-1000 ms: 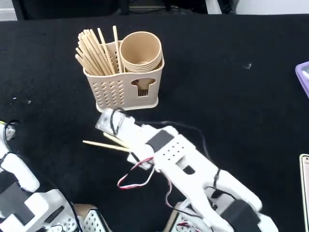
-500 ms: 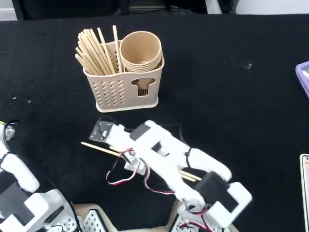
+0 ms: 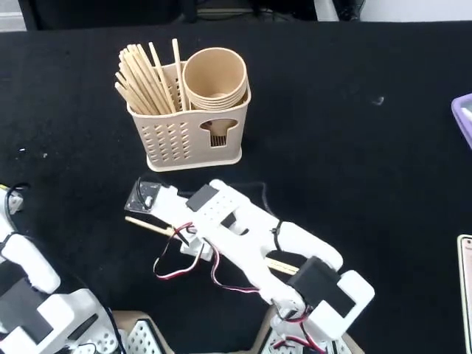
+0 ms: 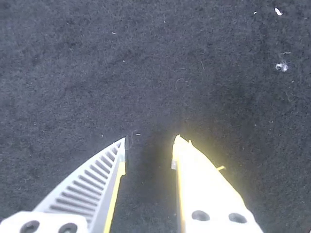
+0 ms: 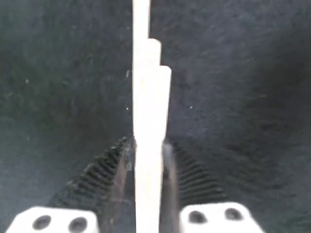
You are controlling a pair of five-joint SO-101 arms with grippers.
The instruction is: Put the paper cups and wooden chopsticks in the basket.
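Note:
A beige perforated basket stands at the back of the black table, with a bundle of wooden chopsticks in one side and stacked paper cups in the other. A few loose chopsticks lie in front of it, running under the white right arm. My right gripper is closing on these chopsticks, whose ends stick out past its fingertips. My left gripper hangs open just above bare black cloth, holding nothing.
The left arm sits folded at the front left corner. A purple object pokes in at the right edge, with a pale flat thing below it. Red and white wires loop off the right arm.
The right arm has dropped lower. The loose chopsticks now lie lengthwise under it.

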